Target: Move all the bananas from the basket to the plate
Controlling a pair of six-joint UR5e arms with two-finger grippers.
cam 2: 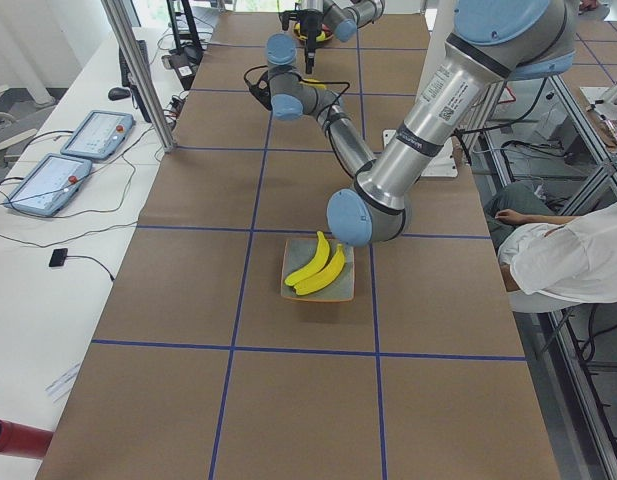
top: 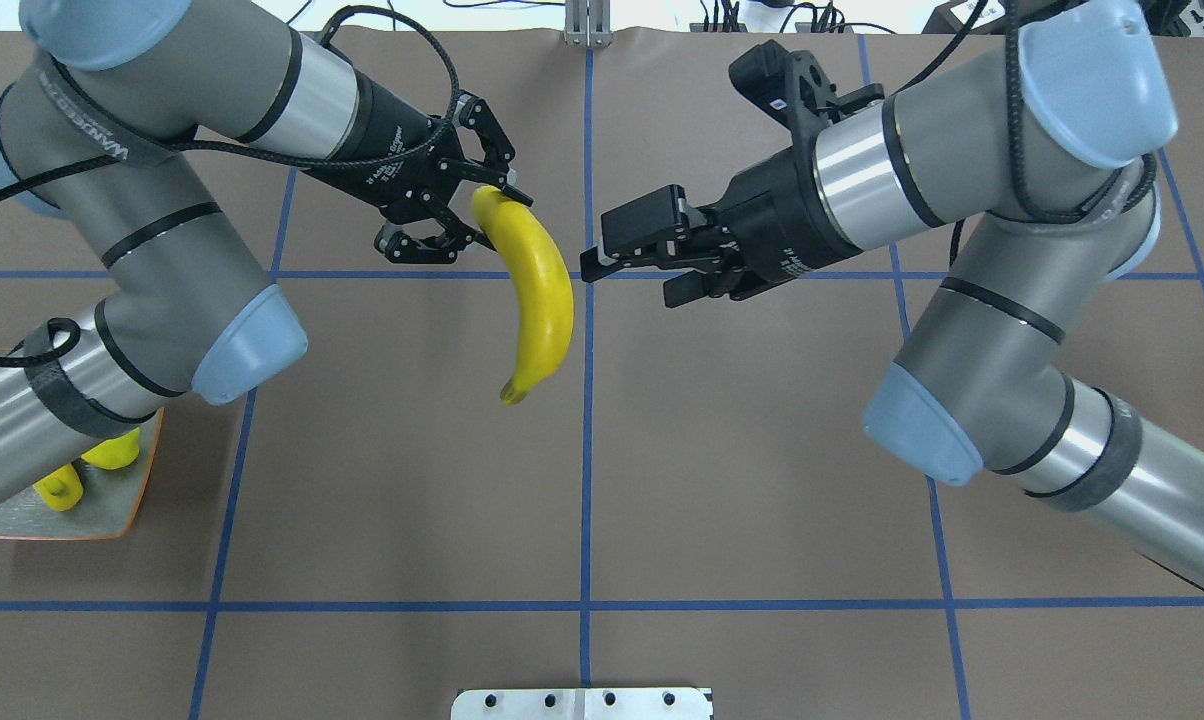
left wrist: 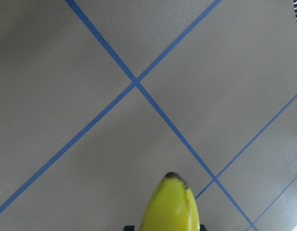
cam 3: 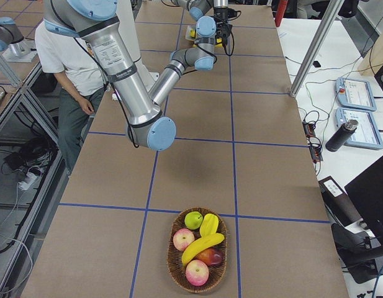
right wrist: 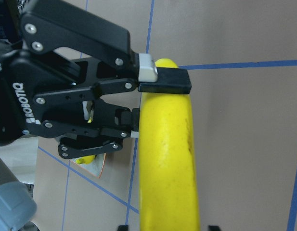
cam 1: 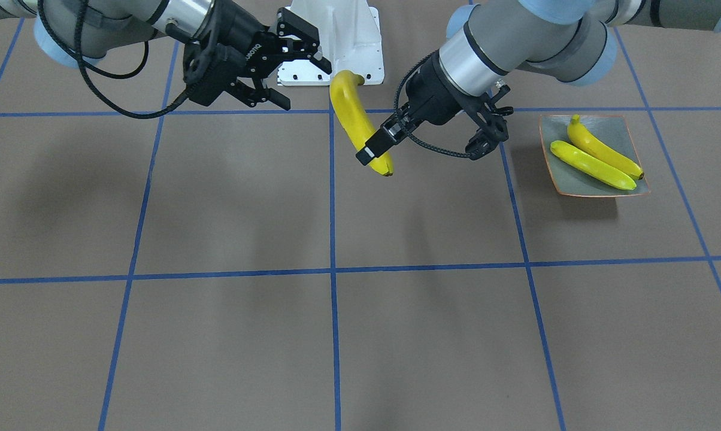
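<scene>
My left gripper [cam 1: 375, 152] is shut on one end of a yellow banana [cam 1: 351, 114] and holds it above the middle of the table; both also show in the overhead view, gripper [top: 482, 215] and banana [top: 540, 290]. My right gripper [top: 627, 265] is open just to the right of that banana, not touching it. The grey-green plate [cam 1: 624, 129] holds two bananas [cam 1: 600, 149] side by side. In the overhead view the plate [top: 82, 520] is mostly hidden under my left arm. The wicker basket [cam 3: 172, 264], at the table's right end, holds one more banana [cam 3: 200, 245].
The basket also holds apples [cam 3: 184, 238] and other fruit. The white robot mount [cam 1: 336, 36] stands at the table's robot-side edge. A seated person [cam 2: 578, 260] is beside the table. Blue tape lines grid the brown table.
</scene>
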